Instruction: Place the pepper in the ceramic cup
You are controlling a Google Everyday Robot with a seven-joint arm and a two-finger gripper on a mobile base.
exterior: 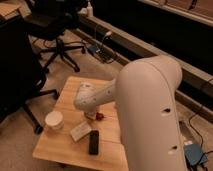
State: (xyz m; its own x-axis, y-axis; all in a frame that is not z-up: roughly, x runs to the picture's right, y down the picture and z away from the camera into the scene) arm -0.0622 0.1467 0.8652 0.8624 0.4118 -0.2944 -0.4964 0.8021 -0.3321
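Observation:
On the wooden table [55, 148], the white ceramic cup [54, 120] stands upright near the left edge. A small dark red pepper [100, 116] shows at mid-table, poking out right at the tip of my gripper [92, 115]. The gripper reaches down from the white forearm [95, 96] and is shut on the pepper, low over the tabletop. It is about a hand's width to the right of the cup. My bulky white upper arm [150, 115] hides the right side of the table.
A flat white block [80, 131] lies between cup and gripper, with a black slab [93, 142] just in front of it. Black office chairs [55, 30] stand behind and to the left of the table. Cables and a low ledge [130, 45] run along the back.

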